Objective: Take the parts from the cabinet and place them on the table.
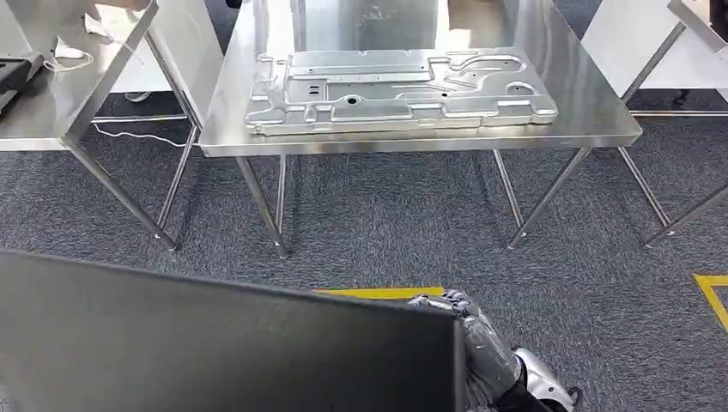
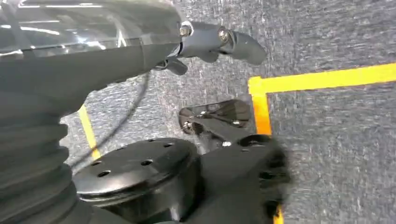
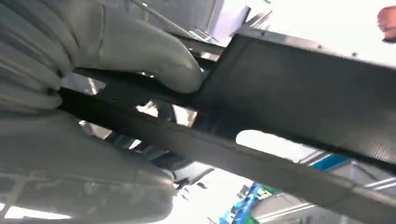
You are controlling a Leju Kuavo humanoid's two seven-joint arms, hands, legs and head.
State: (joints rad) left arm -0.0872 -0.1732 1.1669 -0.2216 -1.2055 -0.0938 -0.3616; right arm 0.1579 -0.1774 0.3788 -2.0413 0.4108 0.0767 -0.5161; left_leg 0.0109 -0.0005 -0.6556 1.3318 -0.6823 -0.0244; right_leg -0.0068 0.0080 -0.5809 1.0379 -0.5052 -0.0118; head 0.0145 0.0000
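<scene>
A large flat dark panel (image 1: 223,343) fills the lower left of the head view, carried low over the carpet. My right hand (image 1: 481,343) grips its right edge. In the right wrist view the thumb (image 3: 154,51) presses on the same dark panel (image 3: 299,93). Ahead stands a steel table (image 1: 592,120) with a silver stamped metal part (image 1: 395,90) lying flat on it. In the left wrist view my left hand (image 2: 215,39) shows a grey finger stretched out beside a glossy grey surface. It holds nothing.
A second steel table (image 1: 51,112) with a white cable stands at the left, and a third table (image 1: 687,43) at the right. Yellow tape (image 1: 386,293) marks the grey carpet between me and the table, with more yellow tape (image 1: 712,292) to the right.
</scene>
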